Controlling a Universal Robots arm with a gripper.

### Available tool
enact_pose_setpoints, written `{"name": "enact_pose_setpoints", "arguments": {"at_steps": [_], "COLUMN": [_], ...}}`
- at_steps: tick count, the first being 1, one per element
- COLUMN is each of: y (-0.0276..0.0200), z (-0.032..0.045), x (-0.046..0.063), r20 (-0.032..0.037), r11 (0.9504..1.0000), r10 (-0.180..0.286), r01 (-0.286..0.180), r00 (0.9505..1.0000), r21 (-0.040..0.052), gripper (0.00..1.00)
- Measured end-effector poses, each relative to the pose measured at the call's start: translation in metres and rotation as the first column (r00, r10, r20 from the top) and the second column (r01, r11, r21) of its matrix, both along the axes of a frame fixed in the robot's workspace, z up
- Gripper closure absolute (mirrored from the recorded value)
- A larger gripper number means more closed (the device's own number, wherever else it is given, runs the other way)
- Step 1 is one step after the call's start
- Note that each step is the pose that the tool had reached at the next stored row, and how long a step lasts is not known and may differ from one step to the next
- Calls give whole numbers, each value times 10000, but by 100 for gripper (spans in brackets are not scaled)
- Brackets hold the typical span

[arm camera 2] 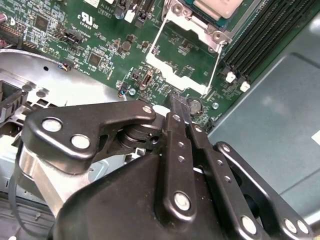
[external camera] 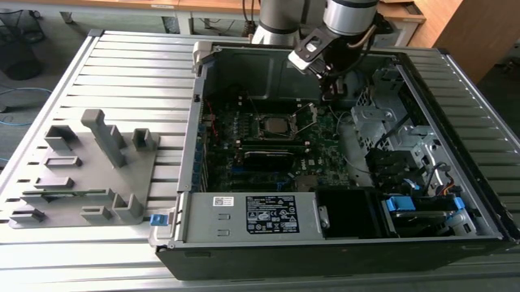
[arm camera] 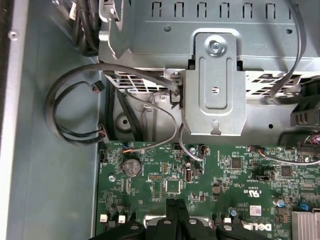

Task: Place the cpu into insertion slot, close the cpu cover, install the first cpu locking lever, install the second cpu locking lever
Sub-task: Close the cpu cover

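Observation:
The cpu [arm camera 2: 218,6] shows its pale silver face inside the insertion slot [external camera: 272,126] on the green board. Swung open beside the slot is the cpu cover [arm camera 2: 176,75], a silvery frame with a large window; it shows as a raised frame [external camera: 306,115] in the exterior view. My gripper [arm camera 2: 179,107] is shut with nothing between its black fingers, its tips just off the cover's free edge and above the board. In the first wrist view the fingertips [arm camera: 175,206] meet over that silvery edge. Thin wire levers [arm camera 2: 212,70] run along the cover's sides.
The open computer case [external camera: 192,182] lies on a slatted metal table. Long black memory slots [arm camera 2: 260,45] sit beside the socket. A metal drive bracket [arm camera: 215,90] and looping cables [arm camera: 65,115] lie close behind the gripper. A grey fixture [external camera: 89,170] stands at the exterior view's left.

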State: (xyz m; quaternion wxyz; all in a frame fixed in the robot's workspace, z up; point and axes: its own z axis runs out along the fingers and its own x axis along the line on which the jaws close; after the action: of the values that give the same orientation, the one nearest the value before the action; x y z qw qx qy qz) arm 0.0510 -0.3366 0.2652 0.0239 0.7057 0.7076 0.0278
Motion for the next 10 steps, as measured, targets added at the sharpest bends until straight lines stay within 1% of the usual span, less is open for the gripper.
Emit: {"name": "enact_pose_setpoints", "arguments": {"at_steps": [5, 10], "y": [0, 0], "z": [-54, -143], "x": [51, 63], "r20": [0, 0], "r11": [10000, 10000], "r10": [0, -1], "r01": [0, 1], "r00": [10000, 10000], "r21": [0, 0], "gripper": [89, 89]}}
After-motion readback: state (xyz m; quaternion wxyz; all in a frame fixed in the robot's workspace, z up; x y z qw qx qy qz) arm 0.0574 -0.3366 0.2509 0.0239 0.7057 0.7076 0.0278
